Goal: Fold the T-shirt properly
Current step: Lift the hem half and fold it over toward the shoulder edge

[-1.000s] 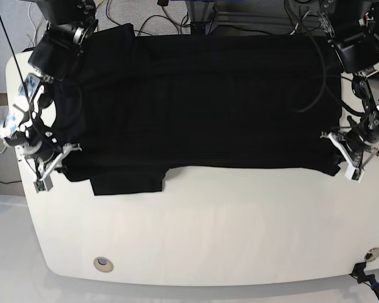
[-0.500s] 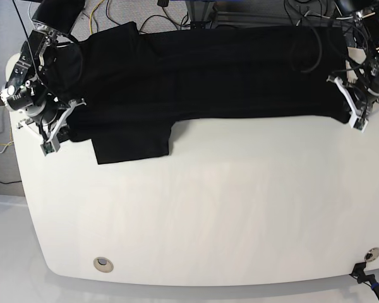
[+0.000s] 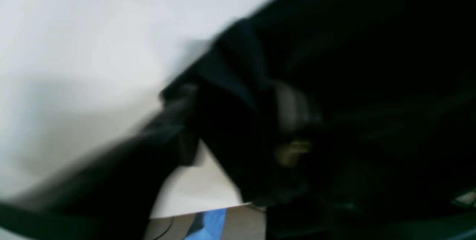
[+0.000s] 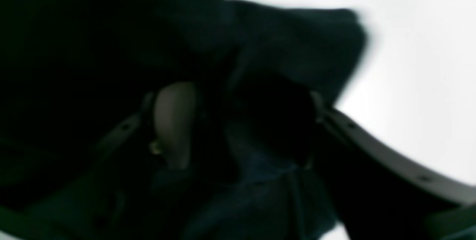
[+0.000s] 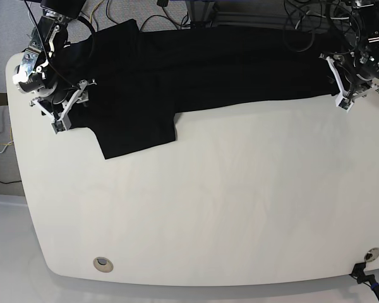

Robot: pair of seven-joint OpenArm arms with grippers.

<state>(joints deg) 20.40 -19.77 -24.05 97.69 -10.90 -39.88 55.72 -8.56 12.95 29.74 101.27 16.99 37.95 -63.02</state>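
The black T-shirt (image 5: pixel 208 69) lies in a long band along the table's far edge, with one sleeve (image 5: pixel 139 129) spread toward the front left. At the band's left end my right gripper (image 5: pixel 69 104) stands over the cloth. The right wrist view shows that gripper (image 4: pixel 245 121) open, with a dark fold of shirt (image 4: pixel 290 39) between its spread fingers. My left gripper (image 5: pixel 338 82) is at the band's right end. Its blurred wrist view shows this gripper (image 3: pixel 236 117) with fingers nearly shut on a bunched corner of the shirt (image 3: pixel 372 46).
The white table (image 5: pixel 208 202) spreads in front of the shirt to its rounded front edge. A round metal inset (image 5: pixel 102 263) sits near the front left corner. Cables (image 5: pixel 177 16) and frame parts crowd the space behind the far edge.
Both arms have carried the shirt's front edge toward the far side, narrowing the cloth into a band. The right gripper, shut on the cloth before, now has its fingers apart.
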